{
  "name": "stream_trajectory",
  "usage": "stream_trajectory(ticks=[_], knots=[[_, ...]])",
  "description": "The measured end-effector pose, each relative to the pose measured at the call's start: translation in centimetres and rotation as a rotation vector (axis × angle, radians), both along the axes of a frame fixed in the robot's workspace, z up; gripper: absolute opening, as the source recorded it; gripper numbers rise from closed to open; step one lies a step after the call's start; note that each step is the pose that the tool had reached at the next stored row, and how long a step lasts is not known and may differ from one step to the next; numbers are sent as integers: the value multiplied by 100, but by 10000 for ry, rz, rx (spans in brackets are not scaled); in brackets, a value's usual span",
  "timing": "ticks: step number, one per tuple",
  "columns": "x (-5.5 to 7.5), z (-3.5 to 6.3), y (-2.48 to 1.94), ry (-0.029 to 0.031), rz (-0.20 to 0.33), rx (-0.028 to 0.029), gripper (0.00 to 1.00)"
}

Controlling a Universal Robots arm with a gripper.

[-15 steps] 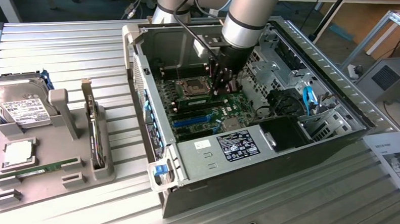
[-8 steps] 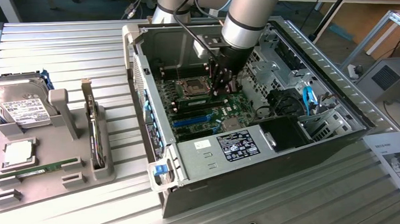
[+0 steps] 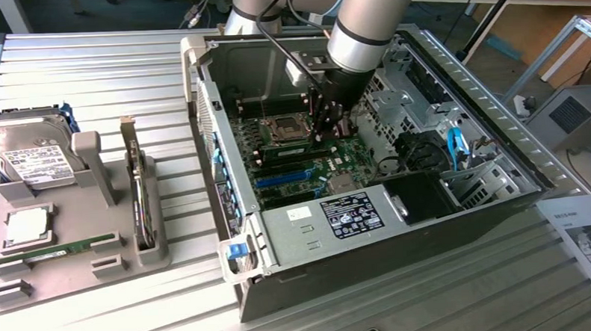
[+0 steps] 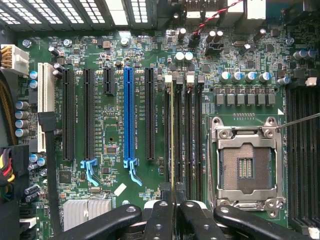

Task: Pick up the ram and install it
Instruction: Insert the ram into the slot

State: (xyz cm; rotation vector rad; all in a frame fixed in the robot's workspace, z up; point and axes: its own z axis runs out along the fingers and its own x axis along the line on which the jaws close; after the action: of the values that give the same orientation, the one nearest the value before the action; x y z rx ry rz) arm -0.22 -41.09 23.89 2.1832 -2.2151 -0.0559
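In the wrist view the ram (image 4: 172,135) shows edge-on as a thin pale line. It runs along the leftmost of the memory slots (image 4: 186,135) beside the empty processor socket (image 4: 245,167). My gripper (image 4: 173,202) is shut on the ram's upper edge, with the black fingers (image 4: 159,220) pressed against both its sides. I cannot tell whether the stick sits fully in its slot. From the exterior view, the gripper (image 3: 329,130) reaches straight down into the open computer case (image 3: 472,90), just to the right of the socket (image 3: 284,126).
A grey tray (image 3: 41,285) on the exterior view's left holds a hard drive (image 3: 31,151), a silver processor chip (image 3: 26,226), an upright expansion card (image 3: 137,187) and another green stick (image 3: 55,252). Case walls, drive cages and cables (image 3: 420,149) surround the arm. A blue card slot (image 4: 128,115) lies beside the memory slots.
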Motion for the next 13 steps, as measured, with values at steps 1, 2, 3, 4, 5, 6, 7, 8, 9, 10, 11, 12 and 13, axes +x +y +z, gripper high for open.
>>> stream_trajectory(ticks=[1, 2, 3, 4, 5, 6, 7, 8, 9, 10, 11, 12, 13], knots=[[0, 0, 0, 0, 7, 0, 12], [0, 0, 0, 0, 25, 1, 12], [0, 0, 0, -1, 39, 1, 12], [0, 0, 0, -1, 54, 0, 12], [0, 0, 0, -1, 60, 0, 12], [0, 0, 0, 0, 67, 0, 12], [0, 0, 0, 0, 68, 1, 12], [-3, 0, 0, 0, 68, 0, 12], [-6, 0, 0, 0, 68, 0, 12], [-6, 0, 0, 0, 68, -1, 12], [-6, -2, 0, 0, 68, -1, 12], [-6, -4, 0, 0, 68, 0, 12], [-6, -6, 0, -1, 68, 0, 12]])
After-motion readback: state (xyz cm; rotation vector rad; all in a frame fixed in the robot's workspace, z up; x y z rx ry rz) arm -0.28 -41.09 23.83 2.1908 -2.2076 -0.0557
